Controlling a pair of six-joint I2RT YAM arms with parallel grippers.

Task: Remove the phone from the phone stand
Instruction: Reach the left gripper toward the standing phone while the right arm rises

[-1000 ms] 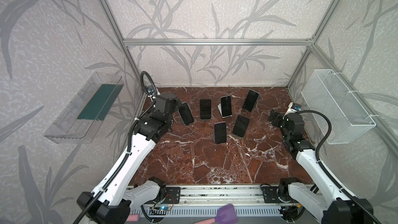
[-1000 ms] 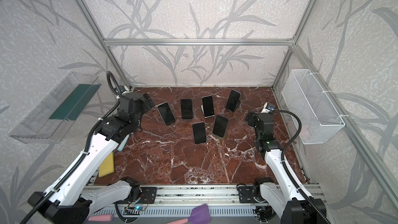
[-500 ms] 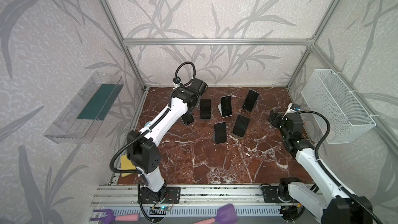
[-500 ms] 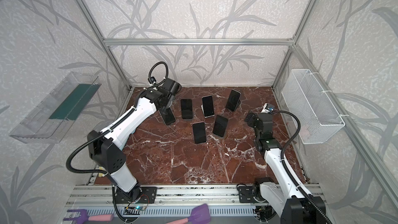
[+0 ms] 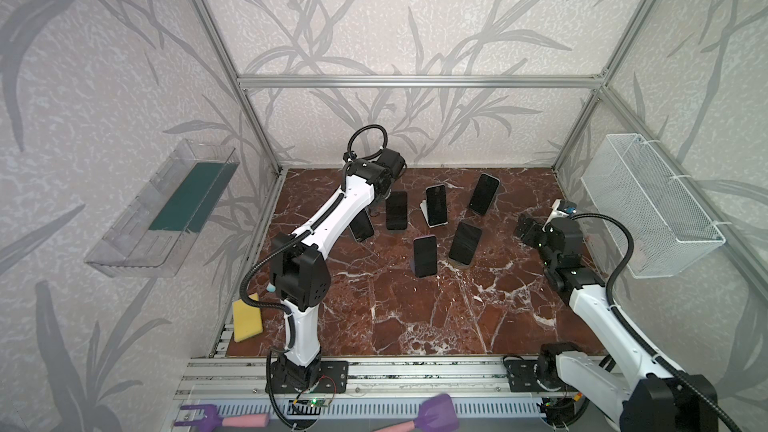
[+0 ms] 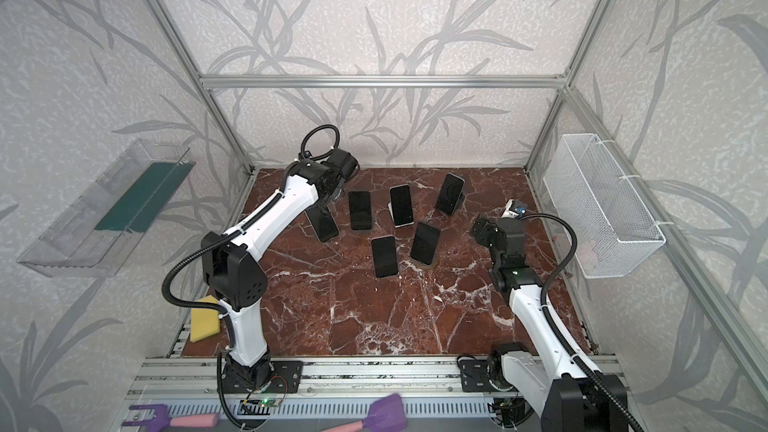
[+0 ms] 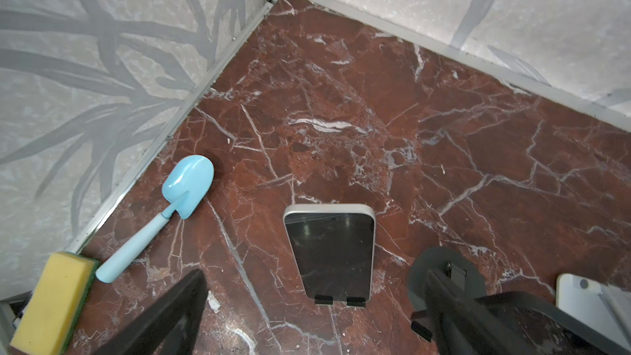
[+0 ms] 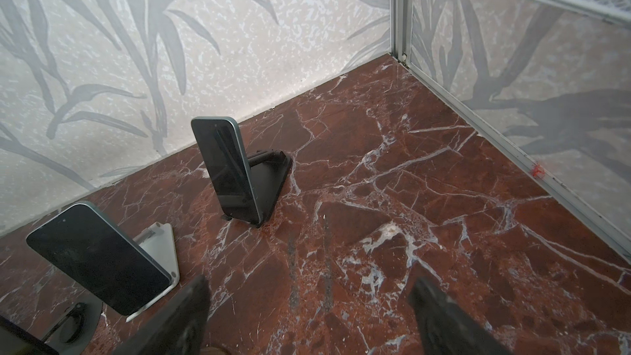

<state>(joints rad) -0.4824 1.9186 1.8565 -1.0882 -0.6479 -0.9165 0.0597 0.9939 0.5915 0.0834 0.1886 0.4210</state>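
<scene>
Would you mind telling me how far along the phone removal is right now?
Done: nothing visible; all six phones sit on stands in both top views. In hand: the left gripper is open, poised over the leftmost phone, not gripping it. The right gripper is open and empty. Left: grasp that phone and lift it off its stand.

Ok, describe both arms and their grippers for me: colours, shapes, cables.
Both the left arm and right arm have smooth white link shells with blocky black joint housings. A black corrugated cable loops alongside each. The left gripper and right gripper have plain black, flat-sided fingers.
</scene>
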